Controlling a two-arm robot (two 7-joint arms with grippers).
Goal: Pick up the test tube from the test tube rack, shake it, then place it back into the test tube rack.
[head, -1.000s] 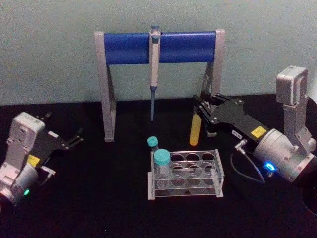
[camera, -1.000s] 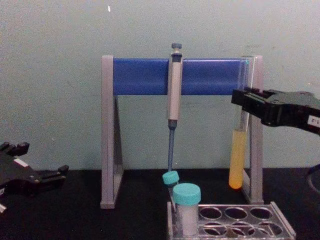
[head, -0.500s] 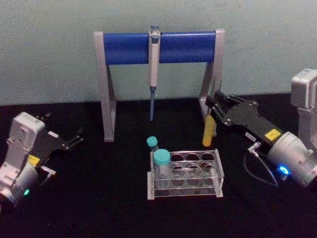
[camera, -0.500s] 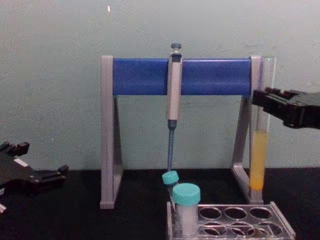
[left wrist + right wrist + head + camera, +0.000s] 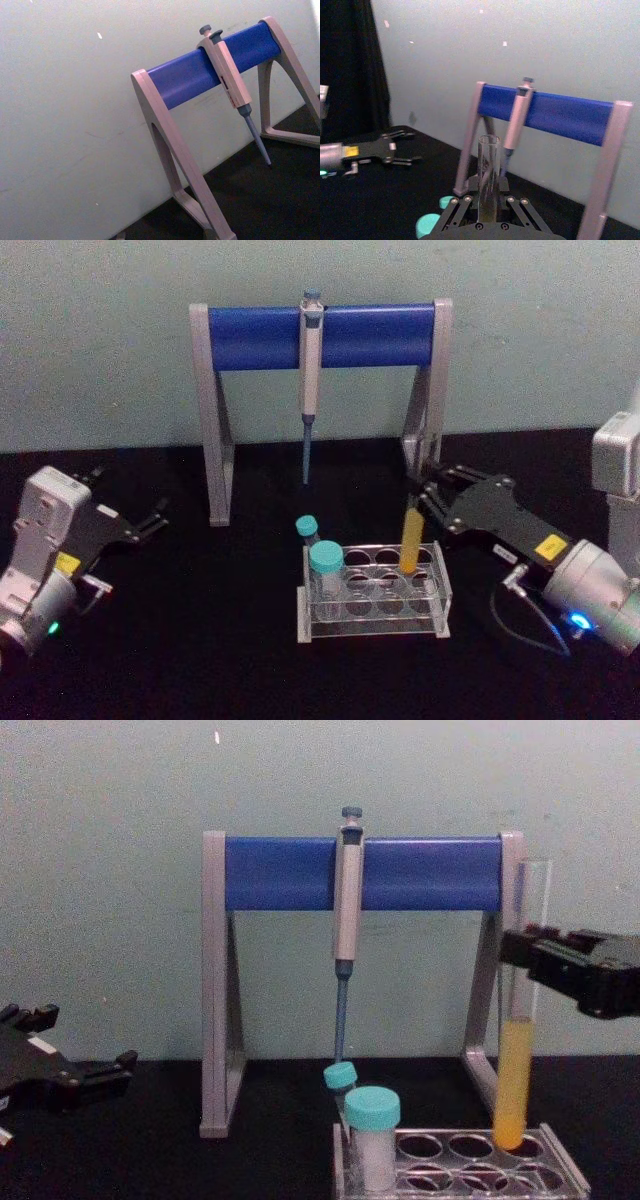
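One test tube (image 5: 411, 540); one test tube rack (image 5: 375, 626); two teal-capped vials (image 5: 326, 559); one pipette (image 5: 311, 350); one stand (image 5: 255, 338).

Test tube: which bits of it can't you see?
- Right wrist view: the right gripper hides the yellow lower part of the test tube.
- Chest view: the test tube rack is cut off by the bottom edge.
- Head view: the tube's height above the rack is too small to tell.

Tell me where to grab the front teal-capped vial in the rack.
Grip the teal-capped vial by its cap, from above, probably with the left gripper: it stands upright, the test tube rack walls in its body, a second vial stands close behind, and the right gripper holds the test tube.
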